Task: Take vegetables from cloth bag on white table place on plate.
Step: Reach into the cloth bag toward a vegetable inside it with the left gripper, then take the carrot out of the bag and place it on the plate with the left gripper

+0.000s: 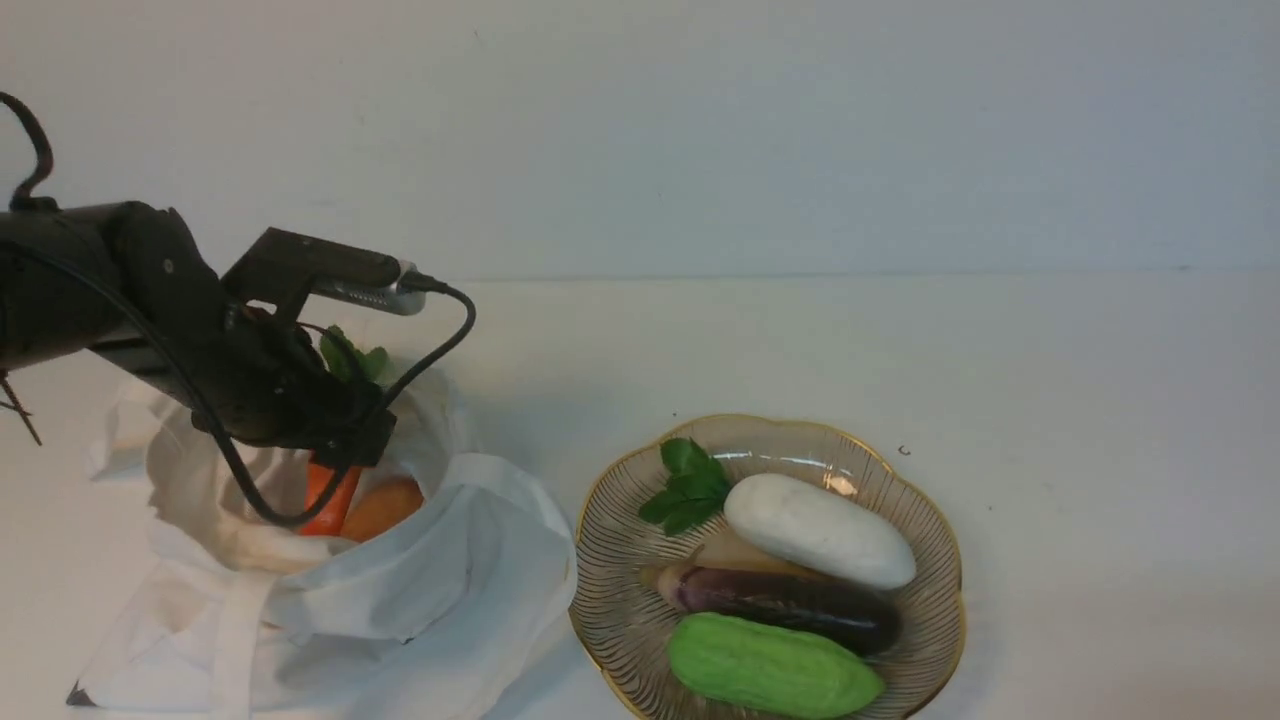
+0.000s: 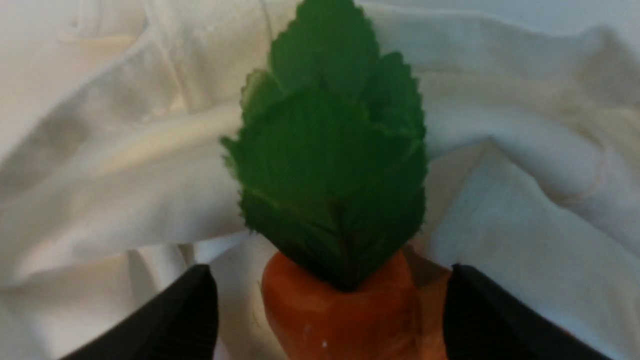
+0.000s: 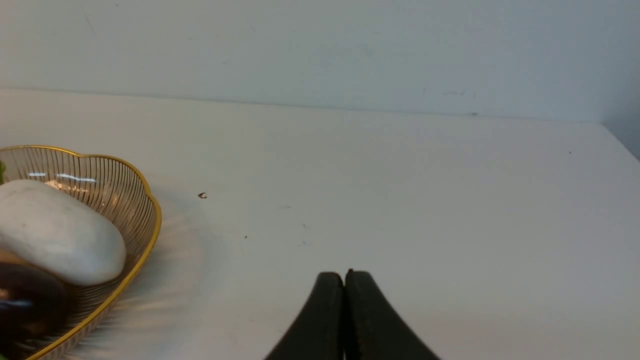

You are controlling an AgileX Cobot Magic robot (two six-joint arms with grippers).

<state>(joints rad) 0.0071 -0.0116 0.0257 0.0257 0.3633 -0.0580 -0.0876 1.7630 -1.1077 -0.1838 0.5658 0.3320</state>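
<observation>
My left gripper [image 1: 345,445] reaches down into the mouth of the off-white cloth bag [image 1: 440,580]. In the left wrist view its jaws [image 2: 331,280] stand open on either side of the orange carrot [image 2: 340,320], with a gap showing on one side. The carrot's green leaves [image 2: 330,165] point up toward the camera. In the front view the carrot [image 1: 325,500] stands steeply in the bag beside a rounded orange-tan piece [image 1: 385,508]. The gold-rimmed glass plate [image 1: 615,590] lies right of the bag. My right gripper [image 3: 344,275] is shut and empty above the white table [image 3: 400,200].
The plate [image 3: 145,205] holds a white oblong vegetable [image 1: 818,530], a dark purple eggplant [image 1: 790,605], a green gourd [image 1: 770,668] and a green leaf sprig [image 1: 690,485]. A wall backs the table [image 1: 1100,400]. A cable loops from the left wrist camera.
</observation>
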